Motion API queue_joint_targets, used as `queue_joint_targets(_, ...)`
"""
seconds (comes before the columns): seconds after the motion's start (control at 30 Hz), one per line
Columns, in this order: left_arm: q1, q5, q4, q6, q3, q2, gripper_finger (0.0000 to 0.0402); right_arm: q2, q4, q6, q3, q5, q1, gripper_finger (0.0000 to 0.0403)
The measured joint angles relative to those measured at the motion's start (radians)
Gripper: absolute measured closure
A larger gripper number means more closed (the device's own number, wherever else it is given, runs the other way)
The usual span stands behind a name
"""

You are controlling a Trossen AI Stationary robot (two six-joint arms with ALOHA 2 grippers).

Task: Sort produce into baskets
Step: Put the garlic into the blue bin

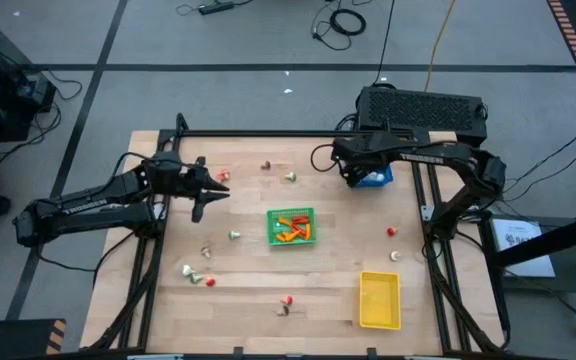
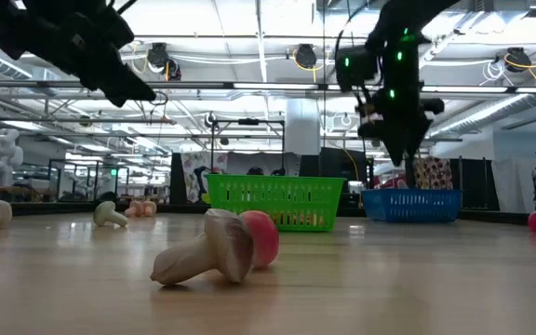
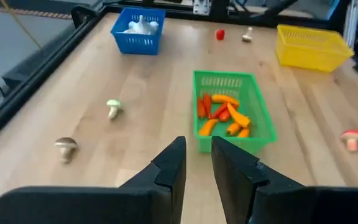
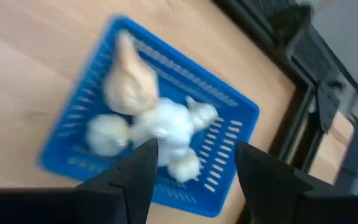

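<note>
The blue basket (image 1: 376, 179) stands at the far right and holds white pieces (image 4: 160, 121). My right gripper (image 4: 194, 158) hangs open and empty just above it, also seen in the high view (image 1: 352, 176). The green basket (image 1: 291, 226) at the table's middle holds orange and red pieces (image 3: 224, 115). The yellow basket (image 1: 379, 299) stands at the near right. My left gripper (image 3: 199, 149) is narrowly open and empty above the table, left of the green basket (image 1: 213, 192). Loose pieces lie scattered on the table, such as a mushroom (image 3: 113, 108).
Loose pieces lie at the far left (image 1: 223, 176), near left (image 1: 198, 278), near middle (image 1: 286, 300) and right (image 1: 392, 232). A mushroom and a red piece (image 2: 217, 247) lie close to the low camera. A black box (image 1: 423, 110) sits behind the far right edge.
</note>
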Motion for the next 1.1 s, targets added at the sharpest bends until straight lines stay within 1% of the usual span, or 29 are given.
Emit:
queue_joint_targets(0.07, -0.017, 0.010, 0.007, -0.042, 0.003, -0.001, 0.0318, -0.033, 0.017, -0.012, 0.024, -0.025, 0.023, 0.0200)
queue_joint_targets(0.17, -0.056, 0.098, 0.008, -0.124, 0.032, -0.003, 0.0318, -0.082, 0.093, -0.021, 0.037, -0.064, 0.080, 0.0200)
queue_joint_targets(0.23, -0.105, 0.156, 0.003, -0.174, 0.053, -0.004, 0.0318, -0.110, 0.159, -0.042, 0.037, -0.097, 0.127, 0.0200)
queue_joint_targets(0.33, -0.213, 0.155, -0.011, -0.224, 0.072, -0.002, 0.0318, -0.127, 0.254, -0.083, 0.037, -0.115, 0.213, 0.0200)
queue_joint_targets(0.43, -0.334, 0.097, -0.055, -0.327, 0.079, 0.014, 0.0318, -0.127, 0.324, -0.113, 0.037, -0.116, 0.303, 0.0200)
queue_joint_targets(0.6, -0.578, 0.016, -0.144, -0.596, 0.105, 0.084, 0.0318, -0.103, 0.418, -0.153, 0.037, -0.115, 0.432, 0.0200)
queue_joint_targets(0.63, -0.630, -0.015, -0.155, -0.629, 0.118, 0.102, 0.0318, -0.102, 0.440, -0.163, 0.037, -0.115, 0.450, 0.0200)
queue_joint_targets(0.73, -0.767, -0.134, -0.256, -0.676, 0.188, 0.159, 0.0318, -0.097, 0.509, -0.197, 0.037, -0.112, 0.493, 0.0200)
queue_joint_targets(0.9, -0.934, -0.304, -0.522, -0.753, 0.333, 0.263, 0.0318, -0.078, 0.613, -0.244, 0.037, -0.107, 0.530, 0.0200)
queue_joint_targets(1.0, -1.009, -0.326, -0.653, -0.825, 0.339, 0.320, 0.0318, -0.065, 0.615, -0.255, 0.036, -0.106, 0.541, 0.0200)
queue_joint_targets(1.1, -1.054, -0.326, -0.733, -0.920, 0.315, 0.370, 0.0318, -0.046, 0.626, -0.261, 0.036, -0.106, 0.544, 0.0200)
